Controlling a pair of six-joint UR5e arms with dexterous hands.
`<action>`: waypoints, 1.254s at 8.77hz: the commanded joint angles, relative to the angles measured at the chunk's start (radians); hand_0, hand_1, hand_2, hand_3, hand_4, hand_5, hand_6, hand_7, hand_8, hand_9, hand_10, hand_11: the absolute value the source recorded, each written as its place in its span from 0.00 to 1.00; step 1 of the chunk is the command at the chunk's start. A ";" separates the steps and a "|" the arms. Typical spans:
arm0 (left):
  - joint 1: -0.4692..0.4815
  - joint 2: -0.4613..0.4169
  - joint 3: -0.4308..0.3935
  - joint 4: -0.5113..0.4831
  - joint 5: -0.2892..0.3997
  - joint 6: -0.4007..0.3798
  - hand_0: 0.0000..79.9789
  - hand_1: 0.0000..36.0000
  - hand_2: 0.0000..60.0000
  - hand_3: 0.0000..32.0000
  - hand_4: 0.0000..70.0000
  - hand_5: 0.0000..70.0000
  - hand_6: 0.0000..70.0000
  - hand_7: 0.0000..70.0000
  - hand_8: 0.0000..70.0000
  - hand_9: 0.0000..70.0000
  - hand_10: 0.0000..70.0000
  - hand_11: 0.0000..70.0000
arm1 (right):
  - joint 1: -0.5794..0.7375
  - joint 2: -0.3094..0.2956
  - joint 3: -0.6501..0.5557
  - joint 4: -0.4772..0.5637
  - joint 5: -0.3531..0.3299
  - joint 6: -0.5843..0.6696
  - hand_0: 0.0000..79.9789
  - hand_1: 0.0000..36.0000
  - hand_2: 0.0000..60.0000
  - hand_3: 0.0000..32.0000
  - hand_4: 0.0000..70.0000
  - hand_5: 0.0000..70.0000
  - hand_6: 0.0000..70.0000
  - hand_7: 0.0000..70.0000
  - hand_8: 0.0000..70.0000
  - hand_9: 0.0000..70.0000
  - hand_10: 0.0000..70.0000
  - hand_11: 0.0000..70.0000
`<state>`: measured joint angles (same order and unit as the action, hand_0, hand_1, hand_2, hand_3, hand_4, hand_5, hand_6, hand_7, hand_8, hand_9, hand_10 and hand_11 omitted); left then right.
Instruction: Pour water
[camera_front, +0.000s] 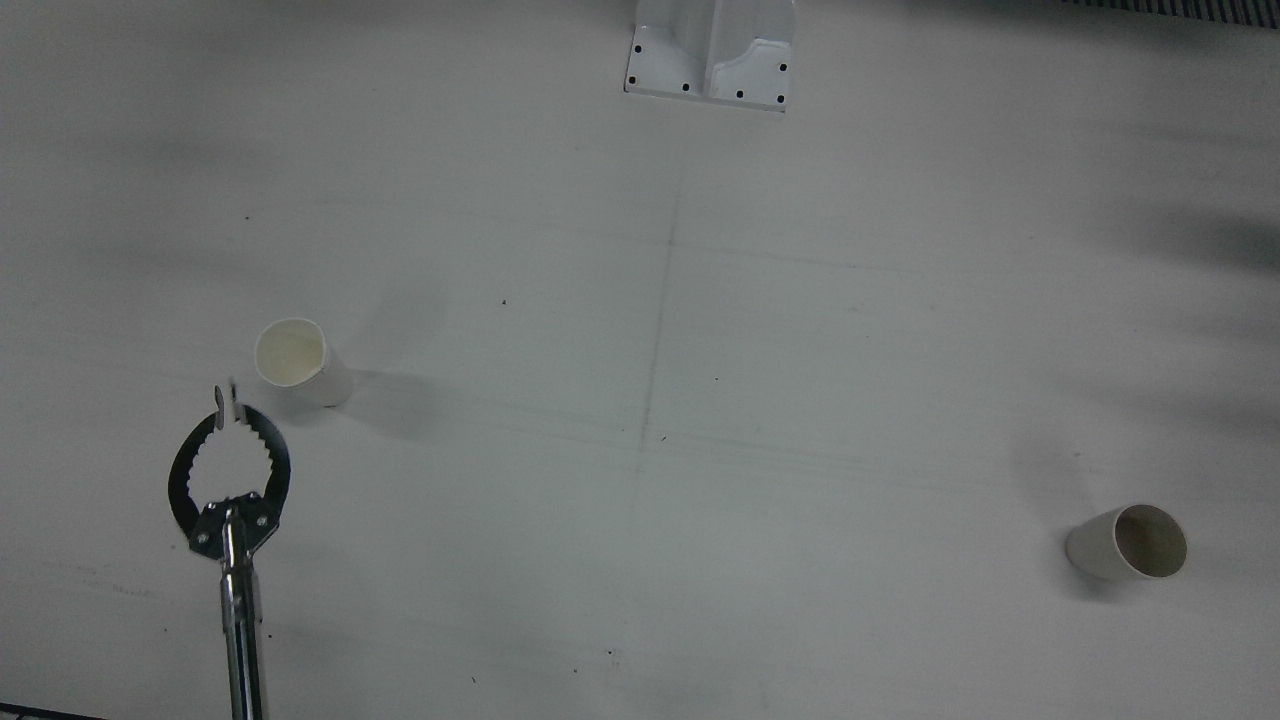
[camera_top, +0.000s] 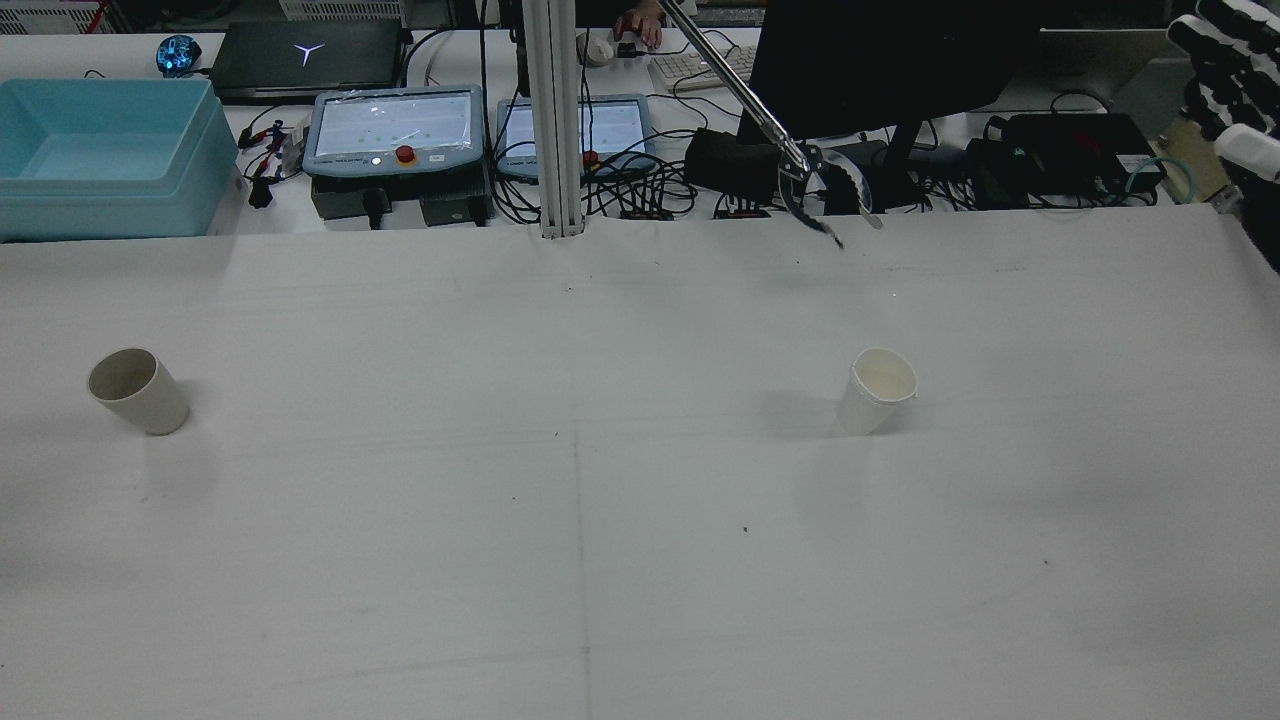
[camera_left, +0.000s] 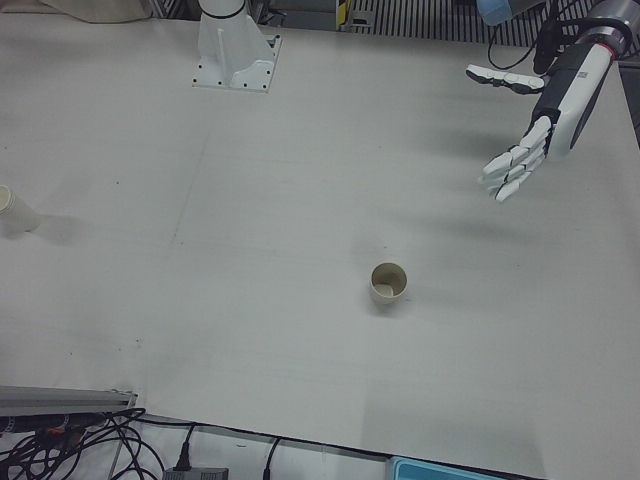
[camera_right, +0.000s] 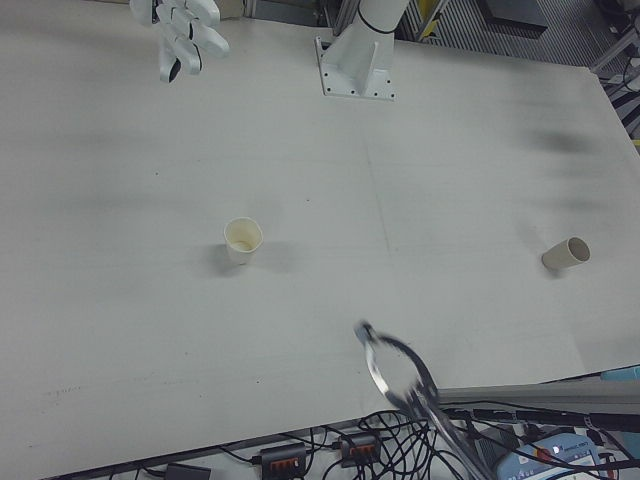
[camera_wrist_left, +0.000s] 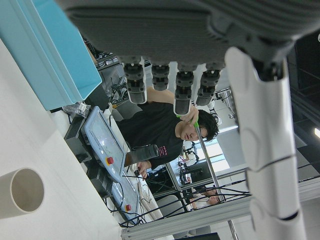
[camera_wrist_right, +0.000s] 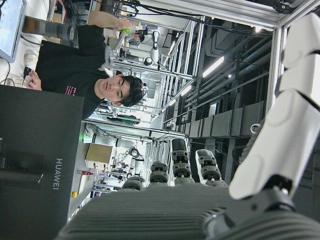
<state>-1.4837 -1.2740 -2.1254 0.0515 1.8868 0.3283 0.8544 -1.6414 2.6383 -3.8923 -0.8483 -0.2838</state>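
Note:
Two white paper cups stand upright on the white table. One cup (camera_top: 878, 390) is on my right half, also in the front view (camera_front: 300, 362) and the right-front view (camera_right: 242, 238). The other cup (camera_top: 137, 390) is on my left half, also in the front view (camera_front: 1130, 542), the left-front view (camera_left: 389, 284) and the left hand view (camera_wrist_left: 22, 192). My left hand (camera_left: 530, 150) is open and hovers high, well off from its cup. My right hand (camera_right: 185, 35) is open and raised over the table's outer edge, also at the rear view's top right (camera_top: 1225, 80). What the cups hold is unclear.
A person's long metal grabber tool (camera_front: 230, 480) reaches over the table's operator side, its toothed ring well off from the right-half cup; it also shows in the rear view (camera_top: 815, 190). A blue bin (camera_top: 100, 150), control pendants (camera_top: 395, 130) and cables lie beyond the table. An arm pedestal (camera_front: 710, 50) stands at the robot's edge.

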 joint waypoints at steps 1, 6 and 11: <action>0.000 -0.001 0.001 0.001 0.000 0.000 0.72 0.46 0.00 0.00 0.22 0.19 0.19 0.37 0.10 0.18 0.15 0.26 | 0.000 0.000 0.000 -0.001 0.000 0.000 0.58 0.35 0.22 0.00 0.08 0.19 0.15 0.31 0.05 0.12 0.01 0.04; 0.000 -0.001 0.001 0.004 0.000 0.000 0.72 0.47 0.00 0.00 0.23 0.19 0.19 0.36 0.10 0.18 0.15 0.26 | 0.000 0.000 -0.001 -0.001 0.000 0.000 0.58 0.36 0.23 0.00 0.09 0.20 0.15 0.29 0.05 0.12 0.01 0.04; 0.000 -0.001 -0.019 0.022 0.002 0.002 0.72 0.46 0.00 0.00 0.23 0.20 0.19 0.36 0.09 0.18 0.15 0.26 | 0.052 -0.002 -0.009 -0.001 0.000 0.005 0.57 0.35 0.23 0.00 0.08 0.18 0.14 0.27 0.04 0.11 0.02 0.04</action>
<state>-1.4813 -1.2762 -2.1363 0.0639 1.8881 0.3290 0.8584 -1.6419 2.6351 -3.8925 -0.8468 -0.2804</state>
